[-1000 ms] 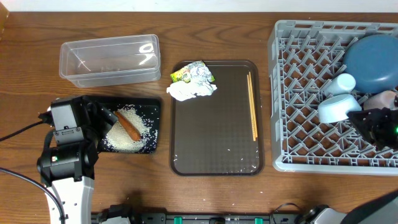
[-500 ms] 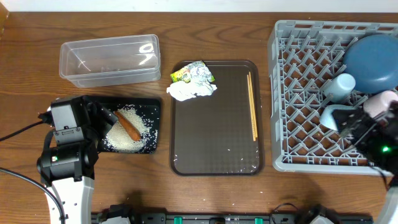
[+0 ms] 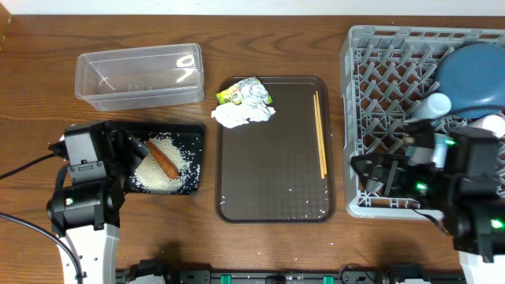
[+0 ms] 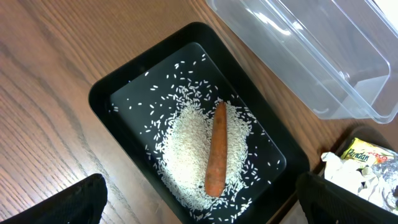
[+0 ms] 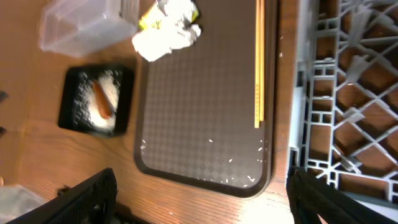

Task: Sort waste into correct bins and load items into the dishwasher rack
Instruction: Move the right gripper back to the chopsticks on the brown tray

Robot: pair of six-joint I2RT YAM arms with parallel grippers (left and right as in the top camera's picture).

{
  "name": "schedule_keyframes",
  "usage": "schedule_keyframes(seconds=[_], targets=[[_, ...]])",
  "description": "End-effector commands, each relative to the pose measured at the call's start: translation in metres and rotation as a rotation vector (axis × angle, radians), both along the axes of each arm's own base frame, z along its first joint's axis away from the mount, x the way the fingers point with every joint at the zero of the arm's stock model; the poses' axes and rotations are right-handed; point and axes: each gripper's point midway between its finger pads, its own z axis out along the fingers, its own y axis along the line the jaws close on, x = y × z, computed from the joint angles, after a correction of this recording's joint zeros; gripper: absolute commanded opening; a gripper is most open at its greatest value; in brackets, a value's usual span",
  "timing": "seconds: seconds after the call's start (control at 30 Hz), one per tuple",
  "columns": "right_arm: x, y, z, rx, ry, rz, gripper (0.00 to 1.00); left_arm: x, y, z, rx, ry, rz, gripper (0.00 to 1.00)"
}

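Observation:
A carrot (image 4: pixel 216 149) lies on a heap of rice (image 4: pixel 186 155) in the black tray (image 4: pixel 106 93). My left gripper (image 4: pixel 202 211) hangs open high above them, holding nothing. The clear tub (image 3: pixel 140 75) stands behind the tray. A green-yellow wrapper (image 3: pixel 241 92) and a white tissue (image 3: pixel 241 116) rest at the brown serving tray's far left corner. The chopsticks (image 3: pixel 319 134) lie along its right side. In the grey rack (image 3: pixel 379 118) sit the dark blue bowl (image 3: pixel 473 75) and a light blue cup (image 3: pixel 436 104). My right gripper (image 3: pixel 384 175) hovers open over the rack's front left corner; the chopsticks (image 5: pixel 259 62) lie to its left.
The brown serving tray (image 3: pixel 272 181) carries a few stray rice grains near its front edge. The rack's wall (image 5: pixel 298 118) stands right beside that tray. My right arm covers the rack's front right part.
My right arm has swung left from the rack's right side to its front left corner, and it now covers the small light blue bowl. The left arm has not moved.

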Motion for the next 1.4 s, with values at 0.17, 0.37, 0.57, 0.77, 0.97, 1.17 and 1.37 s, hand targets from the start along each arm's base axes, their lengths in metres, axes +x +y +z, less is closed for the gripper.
schedule_keyframes(seconds=[0.17, 0.37, 0.57, 0.77, 0.97, 1.17, 1.37], targets=[[0.032, 0.034, -0.029, -0.245, 0.113, 0.001, 0.84, -0.001, 0.004, 0.0, 0.022, 0.008, 0.004, 0.99], [0.068, 0.069, -0.05, -0.331, 0.197, 0.053, 0.88, -0.001, 0.004, 0.0, 0.022, 0.008, 0.004, 0.99], [0.103, 0.086, -0.087, -0.401, 0.294, 0.052, 0.99, -0.001, 0.004, 0.0, 0.022, 0.008, 0.004, 0.99], [0.117, 0.106, -0.118, -0.363, 0.341, 0.058, 0.99, -0.001, 0.004, 0.0, 0.022, 0.008, 0.004, 0.99], [0.128, 0.117, -0.148, -0.461, 0.315, 0.052, 0.95, -0.001, 0.004, 0.0, 0.022, 0.008, 0.004, 0.99], [0.14, 0.094, -0.185, -0.603, 0.347, -0.066, 0.94, -0.001, 0.004, 0.0, 0.022, 0.008, 0.004, 0.99], [0.148, 0.084, -0.205, -0.561, 0.409, -0.082, 0.9, -0.001, 0.004, 0.0, 0.022, 0.008, 0.004, 0.99]])
